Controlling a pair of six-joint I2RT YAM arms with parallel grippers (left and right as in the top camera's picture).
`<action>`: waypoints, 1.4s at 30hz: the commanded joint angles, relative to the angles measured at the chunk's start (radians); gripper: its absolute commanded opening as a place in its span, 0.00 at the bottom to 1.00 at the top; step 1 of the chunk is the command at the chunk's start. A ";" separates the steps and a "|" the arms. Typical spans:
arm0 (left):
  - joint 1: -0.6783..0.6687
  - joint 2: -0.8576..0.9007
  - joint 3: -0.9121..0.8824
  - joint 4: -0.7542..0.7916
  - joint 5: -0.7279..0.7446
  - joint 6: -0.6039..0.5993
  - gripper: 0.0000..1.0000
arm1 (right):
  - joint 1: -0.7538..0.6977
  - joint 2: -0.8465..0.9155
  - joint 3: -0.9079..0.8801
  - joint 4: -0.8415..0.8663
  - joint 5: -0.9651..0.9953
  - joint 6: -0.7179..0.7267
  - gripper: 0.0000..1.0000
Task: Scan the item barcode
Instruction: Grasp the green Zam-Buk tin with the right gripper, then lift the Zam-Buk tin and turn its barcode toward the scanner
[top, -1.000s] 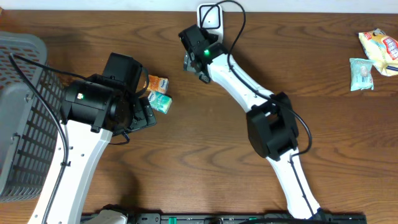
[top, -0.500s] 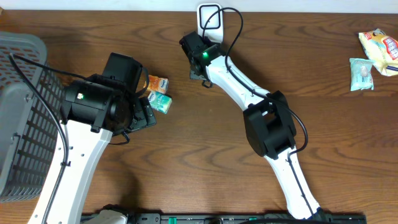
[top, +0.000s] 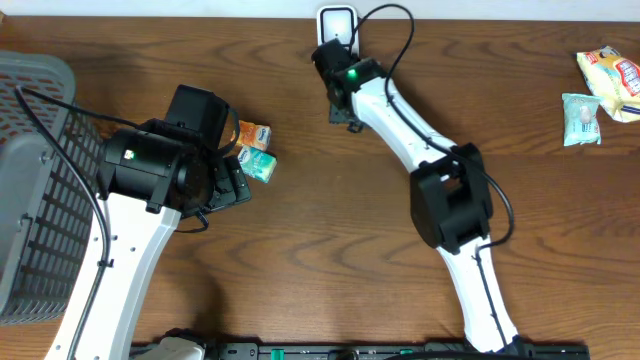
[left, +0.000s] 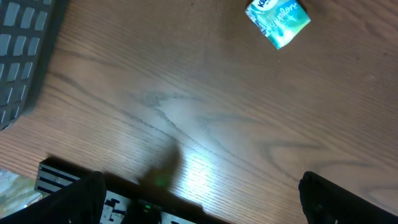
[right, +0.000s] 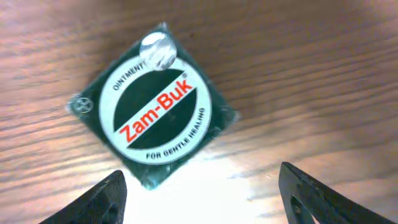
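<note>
Right wrist: bare table (right: 311, 74) surrounds Zam-Buk packet (right: 155, 106), clear of parted gripper (right: 205, 202).

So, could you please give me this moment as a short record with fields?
right gripper: open, poised by the Zam-Buk sachet, not touching it
Zam-Buk sachet: green, lying flat, label up, no barcode visible on this face
left gripper: open, nothing between its fingers
teal packet: lying beside an orange packet
white device: at the far edge, likely the scanner
basket: far left
snack bags: far right
</note>
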 joint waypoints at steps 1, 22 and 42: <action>0.004 -0.005 0.005 -0.003 -0.003 -0.009 0.98 | -0.006 -0.064 0.000 -0.007 -0.010 -0.026 0.72; 0.004 -0.005 0.005 -0.003 -0.003 -0.009 0.98 | -0.061 0.040 0.000 0.241 -0.179 -0.662 0.99; 0.004 -0.005 0.005 -0.003 -0.003 -0.009 0.97 | -0.158 0.084 0.000 0.174 -0.470 -0.807 0.80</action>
